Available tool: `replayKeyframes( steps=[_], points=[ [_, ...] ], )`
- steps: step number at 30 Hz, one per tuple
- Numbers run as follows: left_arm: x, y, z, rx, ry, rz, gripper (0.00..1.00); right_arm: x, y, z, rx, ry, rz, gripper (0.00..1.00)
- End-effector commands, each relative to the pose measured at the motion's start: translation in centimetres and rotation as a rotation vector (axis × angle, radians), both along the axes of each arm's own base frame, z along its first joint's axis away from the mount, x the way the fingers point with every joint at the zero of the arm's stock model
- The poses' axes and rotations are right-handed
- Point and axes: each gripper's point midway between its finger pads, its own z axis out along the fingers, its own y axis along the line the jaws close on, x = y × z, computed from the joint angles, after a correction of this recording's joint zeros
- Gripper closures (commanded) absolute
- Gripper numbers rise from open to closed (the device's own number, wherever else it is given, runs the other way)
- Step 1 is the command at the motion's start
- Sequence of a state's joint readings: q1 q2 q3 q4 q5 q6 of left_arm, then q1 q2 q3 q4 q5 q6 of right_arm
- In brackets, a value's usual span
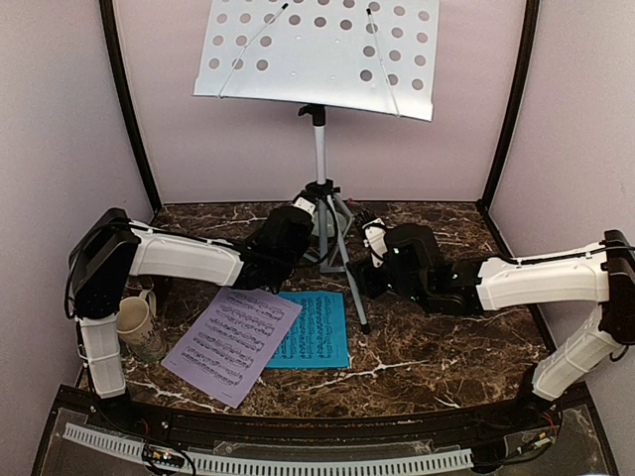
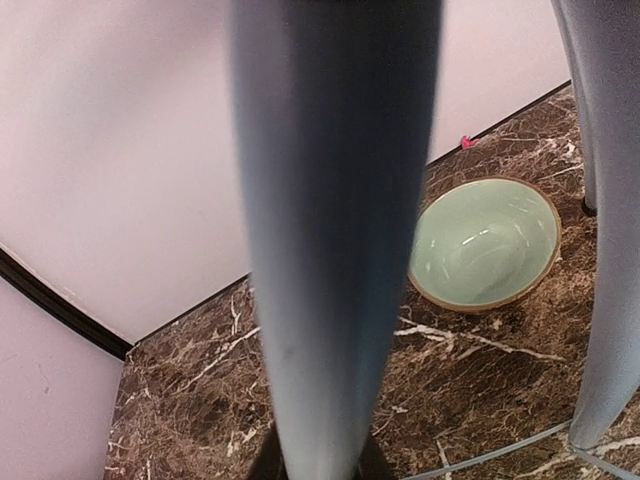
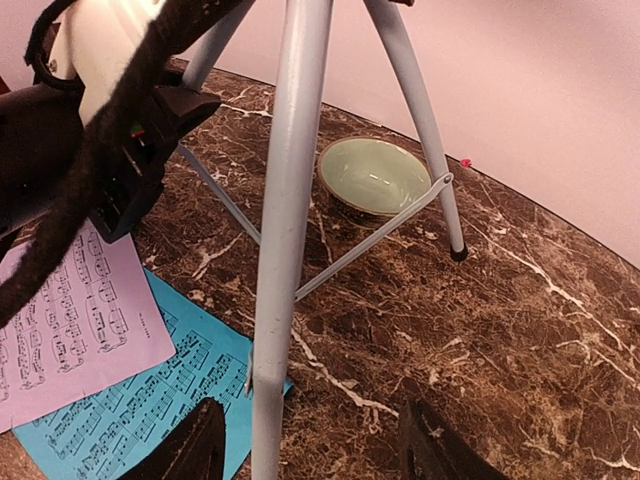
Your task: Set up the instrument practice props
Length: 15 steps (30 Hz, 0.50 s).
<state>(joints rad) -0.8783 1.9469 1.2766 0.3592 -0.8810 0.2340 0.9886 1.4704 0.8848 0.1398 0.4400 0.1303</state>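
Music stand (image 1: 319,149) is upright at the back middle of your counter (image 1: 446,347), and your left pincer (image 1: 316,220) looks pressed onto one of its legs just below the hub, though that leg fills the wrist view too closely to be sure. Your right pincer (image 3: 315,440) is spread astride the front leg, its fingers (image 3: 195,450) clear of it on either side. Flat in front of the stand lie the lilac sheet (image 1: 233,342) and the blue sheet (image 1: 313,330), lilac overlapping the blue one's left edge, with the pale-green bowl (image 3: 372,175) behind the legs.
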Motion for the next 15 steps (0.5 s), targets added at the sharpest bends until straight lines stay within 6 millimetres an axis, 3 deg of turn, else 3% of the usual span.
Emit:
replayKeyframes(
  steps=[1, 10, 15],
  points=[
    [-0.2, 0.1, -1.4, -0.063, 0.061, 0.035, 0.97, 1.1, 0.8, 1.9, 0.08, -0.033, -0.003, 0.4],
    [-2.1, -1.0, -0.7, -0.081, 0.096, -0.059, 0.57, 0.4, 1.2, 2.5, 0.113, -0.022, 0.046, 0.4],
    [-4.4, -1.2, 0.0, -0.14, 0.189, -0.176, 0.39, -0.6, 1.0, 3.6, 0.147, -0.022, 0.087, 0.4]
  ],
)
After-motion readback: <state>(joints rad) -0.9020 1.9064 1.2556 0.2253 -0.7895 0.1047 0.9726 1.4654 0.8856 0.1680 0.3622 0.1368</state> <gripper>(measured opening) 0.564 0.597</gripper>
